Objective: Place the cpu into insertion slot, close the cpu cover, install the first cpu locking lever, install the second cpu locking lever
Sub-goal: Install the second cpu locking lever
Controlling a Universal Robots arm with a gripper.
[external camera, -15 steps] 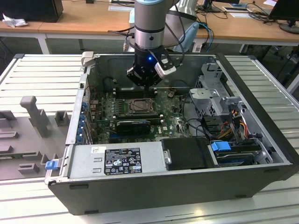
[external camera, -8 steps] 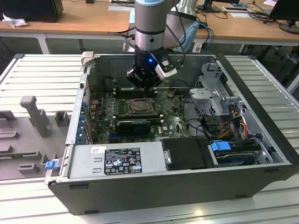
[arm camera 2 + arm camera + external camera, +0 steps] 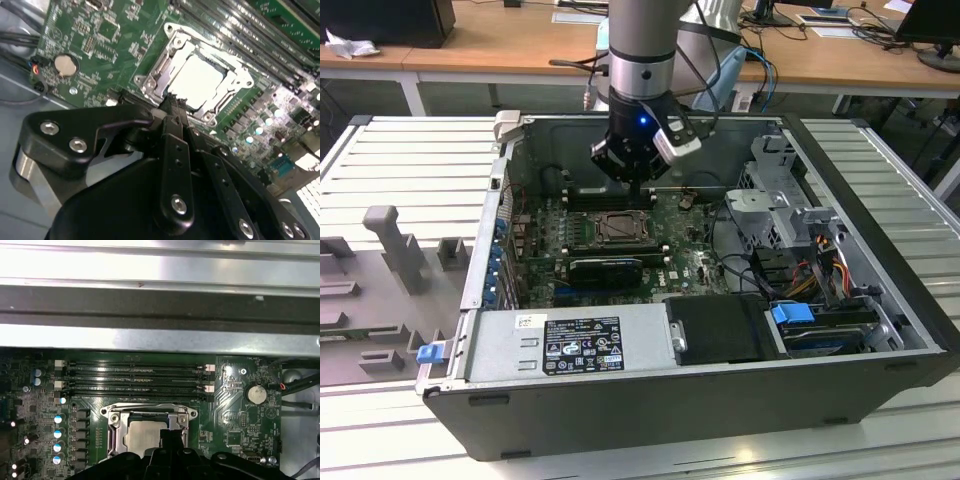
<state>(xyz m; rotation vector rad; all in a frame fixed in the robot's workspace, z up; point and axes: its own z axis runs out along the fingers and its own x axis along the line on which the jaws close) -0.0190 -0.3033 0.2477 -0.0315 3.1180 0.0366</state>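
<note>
The gripper (image 3: 172,107) hangs just above the far side of the cpu socket, its fingers (image 3: 172,150) drawn together into a narrow tip with nothing seen between them. The cpu (image 3: 200,82) already lies flat in the insertion slot, and the cpu cover (image 3: 155,75) appears down around it, its window framing the pale top. Judging from this, the work in hand is one of the locking levers — though I cannot make out which, nor whether either is already latched.

To do it well, the tip should bear on the lever alone, pressing down and sideways under its hook, keeping clear of the chip's face and the memory slots (image 3: 135,377) beyond.

In the exterior view the arm (image 3: 640,60) stands nearly vertical over the motherboard (image 3: 545,260), wrist pointing straight down inside the open computer case (image 3: 720,395)
</note>
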